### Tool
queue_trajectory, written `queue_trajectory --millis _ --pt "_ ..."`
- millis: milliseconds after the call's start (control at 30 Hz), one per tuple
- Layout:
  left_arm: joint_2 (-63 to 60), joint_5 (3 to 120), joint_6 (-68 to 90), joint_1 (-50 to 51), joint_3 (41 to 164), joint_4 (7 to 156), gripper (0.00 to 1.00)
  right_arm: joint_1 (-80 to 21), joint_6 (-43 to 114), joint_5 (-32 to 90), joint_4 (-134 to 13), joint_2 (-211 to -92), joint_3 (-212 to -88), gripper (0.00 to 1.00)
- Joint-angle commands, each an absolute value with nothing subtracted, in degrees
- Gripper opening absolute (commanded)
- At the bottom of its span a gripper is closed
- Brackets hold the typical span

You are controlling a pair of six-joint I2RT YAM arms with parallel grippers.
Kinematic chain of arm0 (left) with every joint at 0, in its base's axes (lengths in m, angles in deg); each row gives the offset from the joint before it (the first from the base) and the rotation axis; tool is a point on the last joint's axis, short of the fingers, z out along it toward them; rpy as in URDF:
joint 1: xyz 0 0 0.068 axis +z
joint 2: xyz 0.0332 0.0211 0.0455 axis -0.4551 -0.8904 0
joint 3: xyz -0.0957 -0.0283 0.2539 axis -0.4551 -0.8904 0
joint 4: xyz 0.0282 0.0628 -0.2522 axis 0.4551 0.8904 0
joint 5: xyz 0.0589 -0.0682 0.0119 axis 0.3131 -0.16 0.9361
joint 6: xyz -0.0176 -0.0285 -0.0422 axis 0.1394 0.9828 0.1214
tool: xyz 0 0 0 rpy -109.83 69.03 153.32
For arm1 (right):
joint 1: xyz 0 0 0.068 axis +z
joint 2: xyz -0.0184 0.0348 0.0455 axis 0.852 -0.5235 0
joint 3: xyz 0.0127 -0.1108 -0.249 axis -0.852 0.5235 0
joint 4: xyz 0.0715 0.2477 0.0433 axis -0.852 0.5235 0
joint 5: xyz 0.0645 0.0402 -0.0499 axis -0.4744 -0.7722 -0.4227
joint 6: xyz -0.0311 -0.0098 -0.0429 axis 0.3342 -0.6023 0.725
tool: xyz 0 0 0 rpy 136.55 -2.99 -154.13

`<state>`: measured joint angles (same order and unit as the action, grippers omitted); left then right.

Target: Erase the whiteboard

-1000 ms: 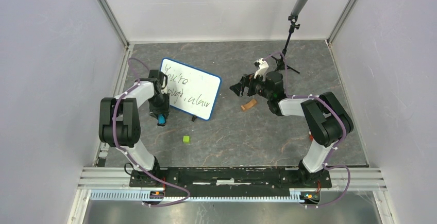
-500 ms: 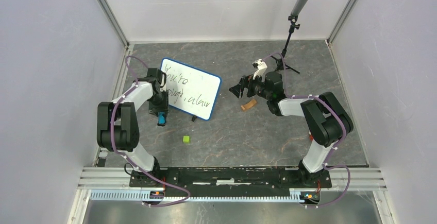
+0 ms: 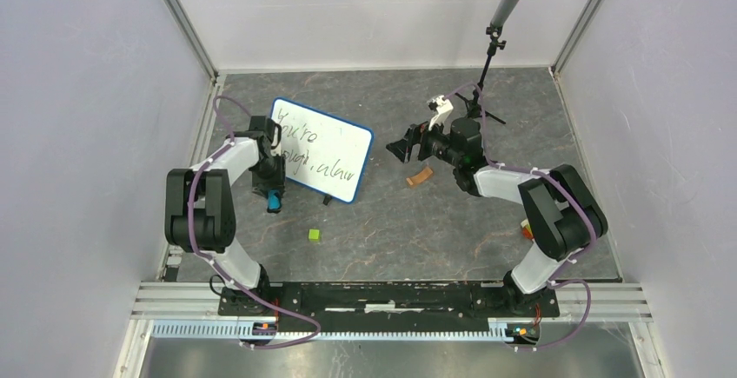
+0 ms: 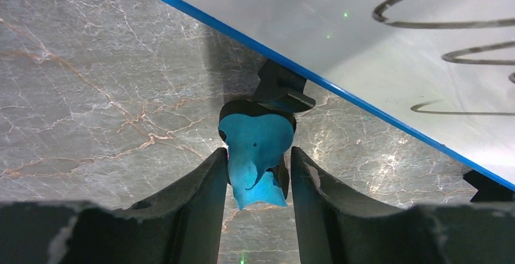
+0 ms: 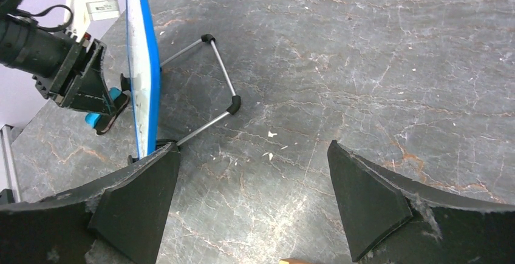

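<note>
blue eraser (image 4: 256,145), black-backed, pinched between the fingers of the left gripper (image 4: 258,156) and held low beside the near-left corner of the whiteboard (image 3: 323,148). the board stood left of centre on the grey stone-patterned table (image 3: 521,117), leaning on a thin wire stand (image 5: 212,82), with black handwriting across most of its face. the right gripper (image 5: 252,148) hung with its jaws spread wide and empty, well apart from the board and aimed at its edge, with a small brown object (image 3: 420,175) on the table near it. likely failure modes, judged from this arrangement: (a) the board appeared light and rested only on small black feet (image 4: 282,88) and the wire stand, so wiping pressure on the face could have tipped it backward or slid it across the smooth table, since only the wire stand braced its rear; (b) the eraser sat at the level of the blue frame (image 4: 285,64), below the writing, so a stroke begun here could have snagged the frame or a foot rather than met the ink; (c) the pinch took only a narrow part of the eraser, which could have twisted or slipped under side load; (d) a bracing approach by the right gripper risked striking the wire stand and collapsing the prop.
</note>
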<state>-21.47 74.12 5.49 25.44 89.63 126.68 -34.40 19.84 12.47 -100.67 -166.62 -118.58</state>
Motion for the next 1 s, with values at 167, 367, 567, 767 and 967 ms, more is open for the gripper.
queue_trajectory --millis 167,367,567,767,967 --pt "-21.23 73.59 4.87 25.49 90.50 125.91 0.38 -32.88 21.56 12.13 -100.87 -163.93 -119.20 0.97" --pt "-16.05 72.48 5.70 25.49 89.39 125.31 0.33 -31.50 21.85 13.55 -99.06 -162.94 -120.11 0.97" --pt "-3.99 66.60 9.86 25.49 88.09 122.47 0.33 -29.93 17.38 14.08 -100.35 -161.61 -120.09 0.98" --pt "4.66 60.83 18.08 24.76 84.63 115.26 0.31 -25.42 13.28 12.48 -105.92 -165.72 -121.65 0.86" --pt "10.06 67.55 22.14 17.85 80.29 107.71 0.31 -22.45 11.20 13.33 -109.77 -169.61 -122.42 0.74"
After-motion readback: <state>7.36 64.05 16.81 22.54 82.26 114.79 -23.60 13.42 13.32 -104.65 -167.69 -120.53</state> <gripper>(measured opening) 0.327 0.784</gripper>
